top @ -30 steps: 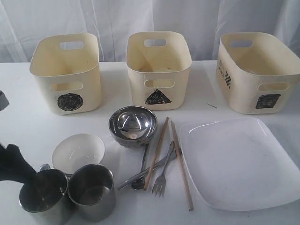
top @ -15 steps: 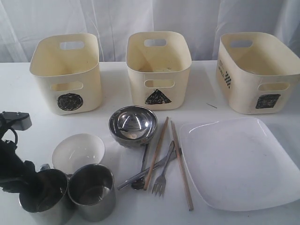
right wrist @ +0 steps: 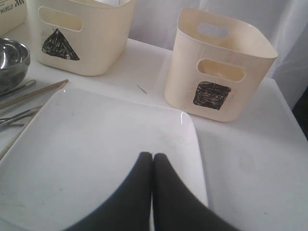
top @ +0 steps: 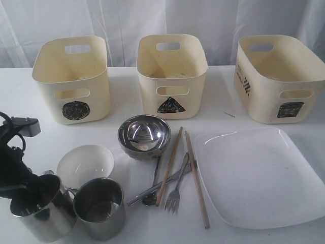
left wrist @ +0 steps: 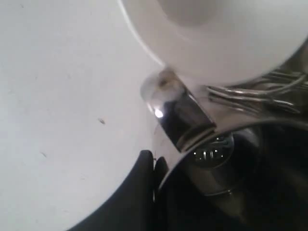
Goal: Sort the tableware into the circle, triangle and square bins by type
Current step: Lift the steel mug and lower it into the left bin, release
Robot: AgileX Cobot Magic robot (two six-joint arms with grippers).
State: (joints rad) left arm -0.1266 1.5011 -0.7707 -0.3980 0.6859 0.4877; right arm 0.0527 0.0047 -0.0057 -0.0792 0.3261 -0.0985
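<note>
At the near left of the table (top: 123,94), the left gripper (left wrist: 153,164) is clamped on the rim of a tilted mug (top: 44,216), just beside the second mug (top: 99,211) and the white bowl (top: 85,163). The right gripper (right wrist: 152,160) hangs closed and empty over the plate (right wrist: 86,139).

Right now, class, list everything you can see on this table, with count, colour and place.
bins: three, cream, back row: circle bin, triangle bin, square bin
steel mugs: two, silver, front left: tilted mug, upright mug
steel bowl: one, silver, centre
white bowl: one, white, behind the mugs
chopsticks: two, wooden brown, centre
fork, spoon, knife: one each, silver, beside the chopsticks
plate: one, white, front right
left end effector: black, shut on tilted mug
right end effector: black, shut, over the plate
</note>
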